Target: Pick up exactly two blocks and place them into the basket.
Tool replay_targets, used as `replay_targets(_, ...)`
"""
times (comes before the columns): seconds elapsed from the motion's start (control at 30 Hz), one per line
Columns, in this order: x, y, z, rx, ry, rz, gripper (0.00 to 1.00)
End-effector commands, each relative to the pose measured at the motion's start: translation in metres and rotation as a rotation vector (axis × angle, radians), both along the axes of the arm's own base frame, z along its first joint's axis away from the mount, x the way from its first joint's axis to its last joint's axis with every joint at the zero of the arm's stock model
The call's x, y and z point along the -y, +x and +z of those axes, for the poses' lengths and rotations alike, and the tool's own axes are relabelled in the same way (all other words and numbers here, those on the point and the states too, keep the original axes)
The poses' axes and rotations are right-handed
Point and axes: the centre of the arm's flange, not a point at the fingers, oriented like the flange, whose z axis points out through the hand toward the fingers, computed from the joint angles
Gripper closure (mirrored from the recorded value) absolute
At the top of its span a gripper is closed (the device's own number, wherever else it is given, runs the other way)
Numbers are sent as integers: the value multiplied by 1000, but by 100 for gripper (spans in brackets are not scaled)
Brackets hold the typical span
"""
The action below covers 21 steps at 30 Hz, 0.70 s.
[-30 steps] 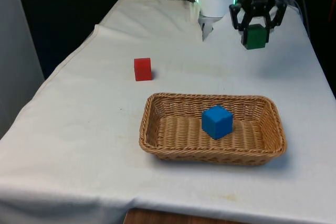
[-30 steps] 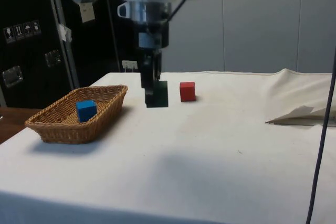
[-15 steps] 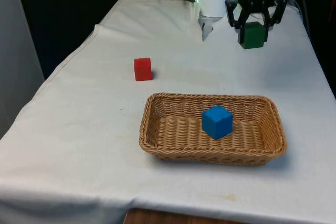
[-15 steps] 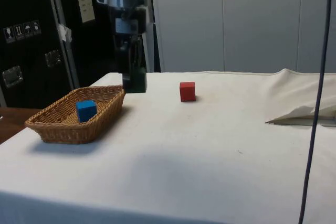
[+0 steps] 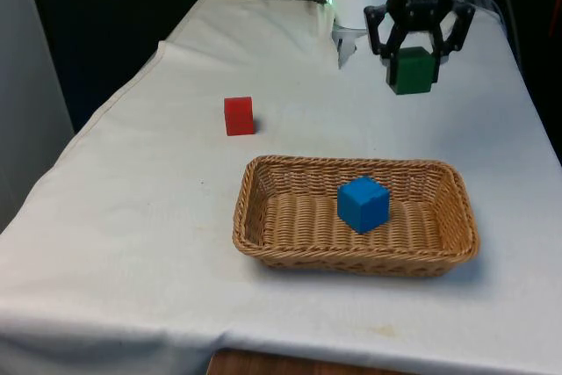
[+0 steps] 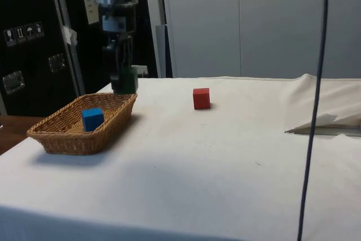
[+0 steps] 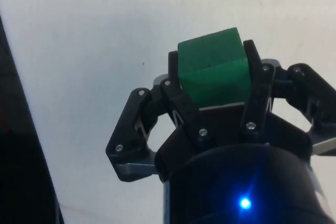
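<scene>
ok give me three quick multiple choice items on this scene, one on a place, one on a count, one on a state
1. Where is the red block?
A. in the basket
B. on the cloth, outside the basket
C. in the gripper

2. How many blocks lie in the basket?
A. one
B. two
C. three

3. What is the gripper doing?
A. open, holding nothing
B. shut on the blue block
C. shut on the green block

Answers:
1 B, it sits on the white cloth.
2 A, just the blue block.
3 C, the green block is clamped between its fingers.
</scene>
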Motion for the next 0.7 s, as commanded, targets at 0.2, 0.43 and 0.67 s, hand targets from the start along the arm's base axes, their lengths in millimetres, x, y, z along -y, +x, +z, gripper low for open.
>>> replay_targets(0.2,11,25,-3,0,-10,-2,94)
replay_targets(0.43,20,41,-14,6,-37,-14,94)
replay_targets(0.67,33,58,-33,2,-52,-32,94)
